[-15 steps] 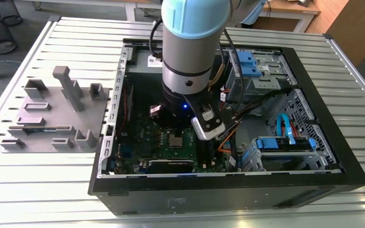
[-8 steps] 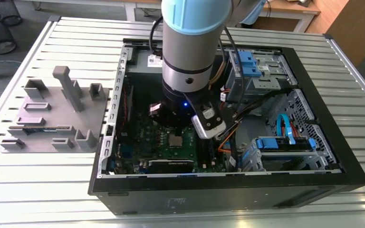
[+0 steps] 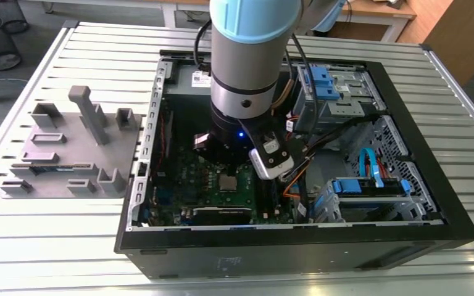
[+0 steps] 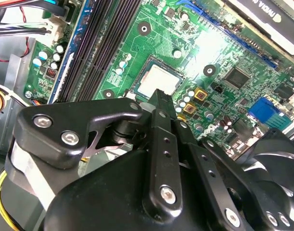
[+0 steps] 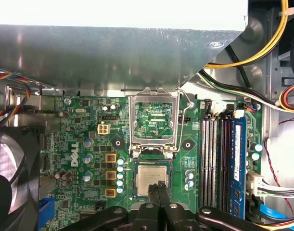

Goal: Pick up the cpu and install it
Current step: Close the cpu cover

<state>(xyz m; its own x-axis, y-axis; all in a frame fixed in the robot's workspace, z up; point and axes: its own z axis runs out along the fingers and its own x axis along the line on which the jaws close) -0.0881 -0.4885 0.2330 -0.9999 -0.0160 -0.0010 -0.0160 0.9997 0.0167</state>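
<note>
An open computer case (image 3: 303, 237) lies on its side on a slatted metal desk (image 3: 97, 43), with its green motherboard (image 3: 189, 185) facing up. A robot arm (image 3: 249, 61) reaches straight down into the case from above. To the exterior view's left of the case, a grey moulded holder (image 3: 64, 148) sits on the desk. The cpu (image 3: 227, 182), a small square chip with a silvery top, lies flat in its socket near the middle of the motherboard, just below the arm's lower end. In the first wrist view, the cpu (image 5: 149, 175) sits square in the socket, and the metal socket frame (image 5: 134, 120) is flipped up and open just beside it. Dark memory slots (image 5: 216, 154) run along one side of the socket, and a black fan (image 5: 9, 168) sits well apart on the other side. The end effector (image 5: 159, 185) hangs right at one edge of the cpu. Its two thin black fingers (image 5: 157, 191) are pressed together with nothing between them. In the second wrist view, the end effector (image 4: 159, 94) likewise meets the near edge of the cpu (image 4: 159, 79). Whether the tips touch the chip cannot be told.
</note>
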